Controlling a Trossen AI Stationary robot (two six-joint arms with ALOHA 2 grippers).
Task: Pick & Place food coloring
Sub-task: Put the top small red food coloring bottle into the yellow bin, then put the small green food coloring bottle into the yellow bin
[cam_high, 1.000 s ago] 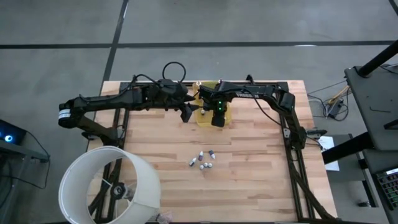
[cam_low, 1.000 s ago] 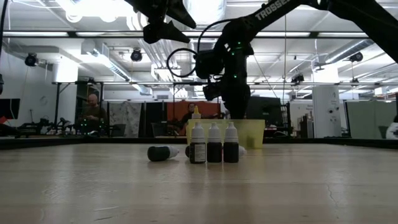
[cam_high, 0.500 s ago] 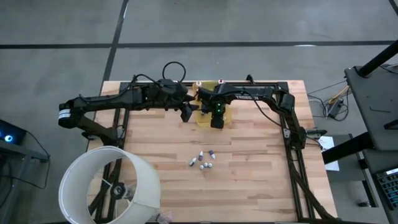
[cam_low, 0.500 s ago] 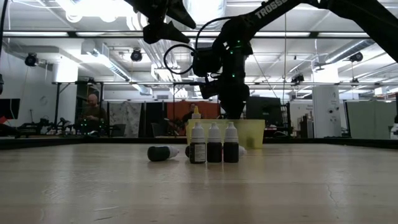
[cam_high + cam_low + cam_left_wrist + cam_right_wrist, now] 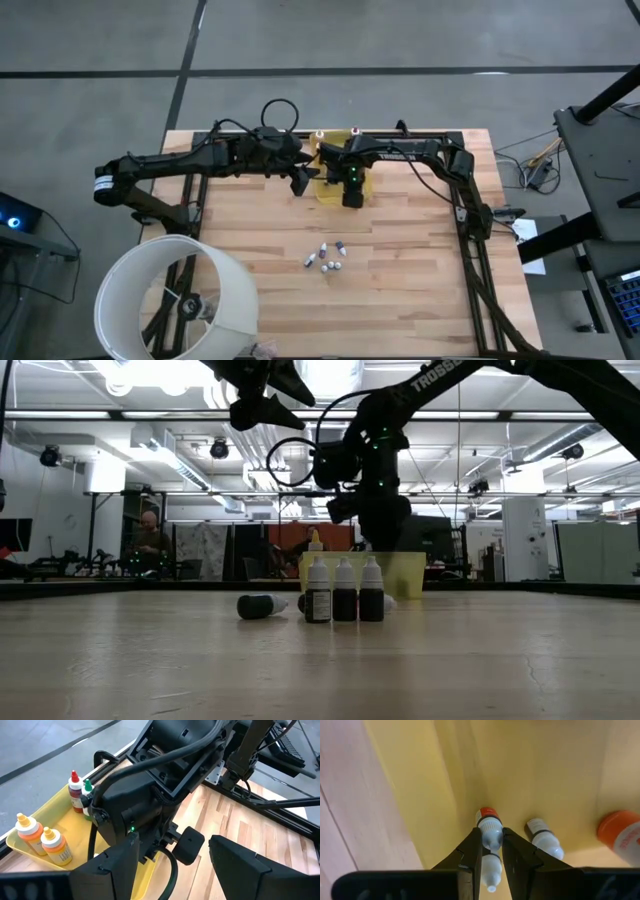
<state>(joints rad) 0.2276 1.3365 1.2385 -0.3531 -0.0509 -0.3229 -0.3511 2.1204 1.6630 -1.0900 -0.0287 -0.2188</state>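
One bottle (image 5: pixel 490 832) with a red label sits pinched in my right gripper (image 5: pixel 491 851), over the yellow tray (image 5: pixel 366 188) at the bench's far edge. I think I am placing it. Next I let go. My left gripper (image 5: pixel 172 857) waits beside, half open.

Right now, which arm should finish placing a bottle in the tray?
Right: its fingers already pinch a bottle just over the tray floor. The left gripper hangs open beside the tray, holding nothing.
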